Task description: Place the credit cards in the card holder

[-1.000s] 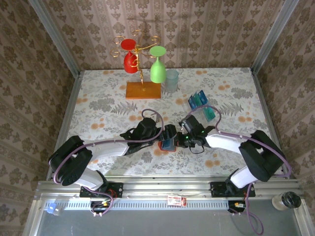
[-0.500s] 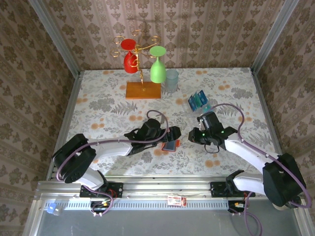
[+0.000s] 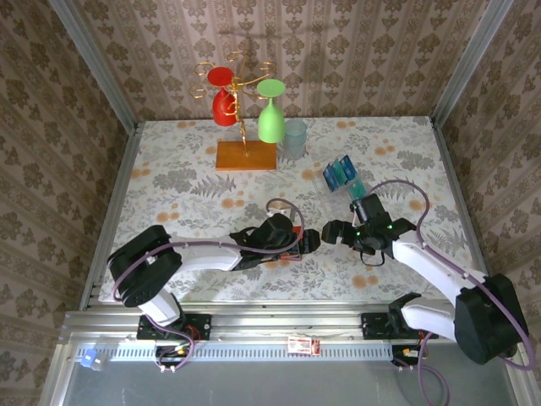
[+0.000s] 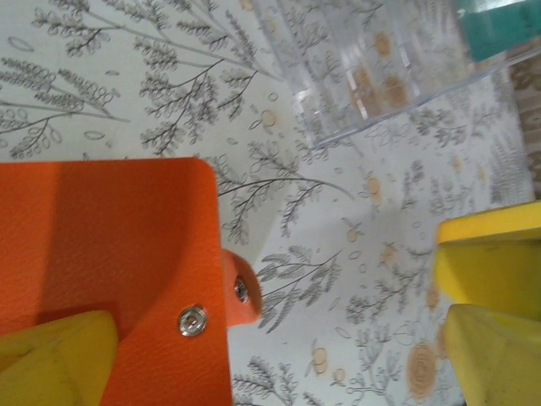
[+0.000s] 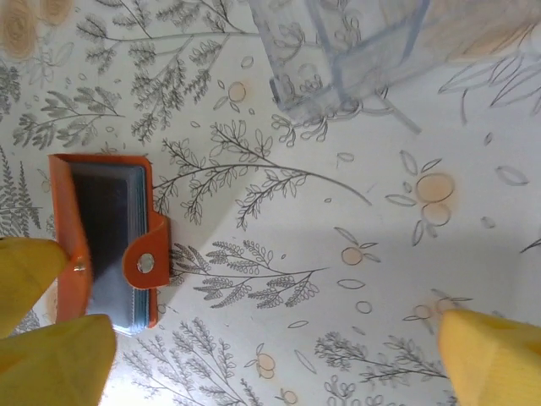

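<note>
1. Flowered worktop seen from above: the card holder (image 3: 290, 256) lies mid-worktop near the near edge, under my left gripper (image 3: 304, 241). The cards (image 3: 341, 175) stand in the clear rack (image 3: 348, 188) toward the far right edge, closest to my right gripper (image 3: 331, 230), which has backed away from the holder.
2. Left wrist: jaws wide apart, straddling the holder's snap corner, gripping nothing.
3. Right wrist: jaws spread and empty, pinched shut a second ago; the holder lies beside one finger, the rack ahead.

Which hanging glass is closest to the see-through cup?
The green glass, on the gold stand's right side, just beside the clear cup; the red glass hangs on the left, farther away.
</note>
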Robot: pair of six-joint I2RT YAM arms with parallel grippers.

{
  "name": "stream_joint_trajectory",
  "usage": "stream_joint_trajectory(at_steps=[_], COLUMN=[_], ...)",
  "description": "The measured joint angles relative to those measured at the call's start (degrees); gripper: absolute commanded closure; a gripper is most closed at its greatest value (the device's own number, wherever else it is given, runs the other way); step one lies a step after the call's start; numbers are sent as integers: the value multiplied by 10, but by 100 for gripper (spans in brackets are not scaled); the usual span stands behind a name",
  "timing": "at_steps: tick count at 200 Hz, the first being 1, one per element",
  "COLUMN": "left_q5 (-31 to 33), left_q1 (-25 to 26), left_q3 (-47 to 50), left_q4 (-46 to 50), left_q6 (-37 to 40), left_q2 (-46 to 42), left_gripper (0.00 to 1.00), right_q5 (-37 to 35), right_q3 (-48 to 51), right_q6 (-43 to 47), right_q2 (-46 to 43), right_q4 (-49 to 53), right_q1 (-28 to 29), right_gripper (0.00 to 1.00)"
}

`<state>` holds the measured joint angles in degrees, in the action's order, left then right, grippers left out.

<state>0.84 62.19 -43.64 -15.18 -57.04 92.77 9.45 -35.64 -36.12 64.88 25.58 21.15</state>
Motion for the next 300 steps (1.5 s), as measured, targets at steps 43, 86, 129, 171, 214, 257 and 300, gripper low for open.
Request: stream_joint_trajectory(at_steps=[43,86,129,171,214,257,300], left_q5=[47,99,127,106,71,33,14], left_q1=[27,52,65,50,5,-60,-150], left_q3=[-28,-35,-38,-57,-62,-62,-58], left_q4=[42,43,52,93,101,138,226], left_q6=[9,8,-5,-5,-4,8,38], left_q2=[29,44,45,25,-24,-83,-145], left_gripper=[0,0,0,0,0,0,0], right_q5=[-23,27,70,123,154,139,102], right_q3=[11,69,73,90,99,81,-16], right_q6=[-41,-59,-46,-54,-77,-107,-120], right_q2=[-97,-138,-149,-133,-122,-66,42], right_q4=[-3,-29,-31,-66,-93,-122,-139], right_q1=[-23,-54,-54,-54,-29,55,147], right_gripper=[0,2,13,45,70,78,86])
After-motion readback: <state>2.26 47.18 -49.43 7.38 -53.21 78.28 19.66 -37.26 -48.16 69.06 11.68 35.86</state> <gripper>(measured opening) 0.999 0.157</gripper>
